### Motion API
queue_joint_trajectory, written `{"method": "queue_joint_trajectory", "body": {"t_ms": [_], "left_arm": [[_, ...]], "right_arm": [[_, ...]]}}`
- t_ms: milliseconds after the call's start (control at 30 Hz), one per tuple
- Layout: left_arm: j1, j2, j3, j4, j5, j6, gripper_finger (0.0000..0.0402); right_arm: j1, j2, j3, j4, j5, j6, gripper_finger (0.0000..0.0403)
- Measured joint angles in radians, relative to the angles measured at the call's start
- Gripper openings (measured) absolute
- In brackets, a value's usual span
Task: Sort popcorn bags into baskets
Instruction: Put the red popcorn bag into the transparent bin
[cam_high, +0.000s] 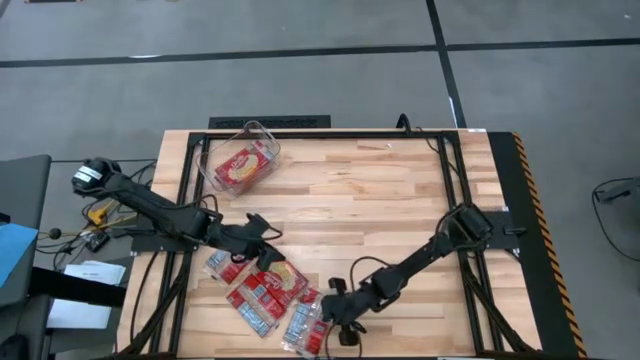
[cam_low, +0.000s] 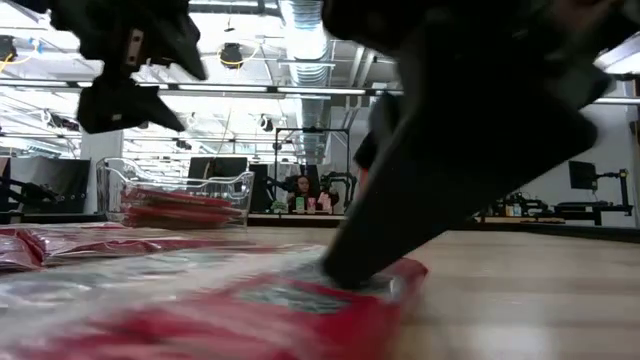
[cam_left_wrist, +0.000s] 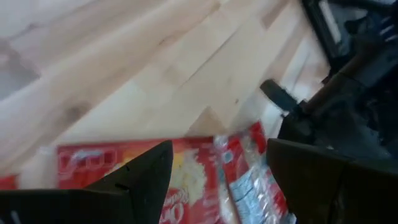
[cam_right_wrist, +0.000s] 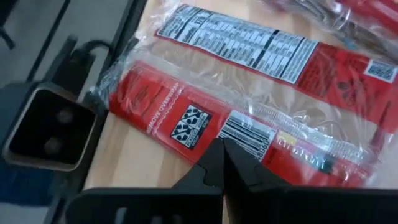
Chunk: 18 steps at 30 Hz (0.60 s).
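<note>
Right claw (cam_high: 345, 333) pressed together, tips on a popcorn bag (cam_right_wrist: 249, 124) at the worktop's (cam_high: 380, 200) near edge. Left claw (cam_high: 268, 232) apart, above the loose bags (cam_high: 265, 290). Clear basket (cam_high: 240, 165) at far left holds red bags.

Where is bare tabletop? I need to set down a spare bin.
Bare wood runs from the clear bin at the far left across to the right arm, whose gripper is down at the near edge. The near-left is crowded: loose popcorn bags lie under the left gripper.
</note>
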Motion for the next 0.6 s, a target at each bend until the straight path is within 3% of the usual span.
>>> {"method": "queue_joint_trajectory", "body": {"t_ms": [300, 600], "left_arm": [[-0.011, 0.008, 0.0, 0.03, -0.076, -0.042, 0.0249], [0.053, 0.008, 0.0, 0.039, -0.2, -0.01, 0.0249]], "right_arm": [[-0.135, -0.077, 0.009, -0.354, 0.178, -0.001, 0.0034], [-0.322, -0.151, 0.002, -0.471, 0.176, -0.187, 0.0015]]}}
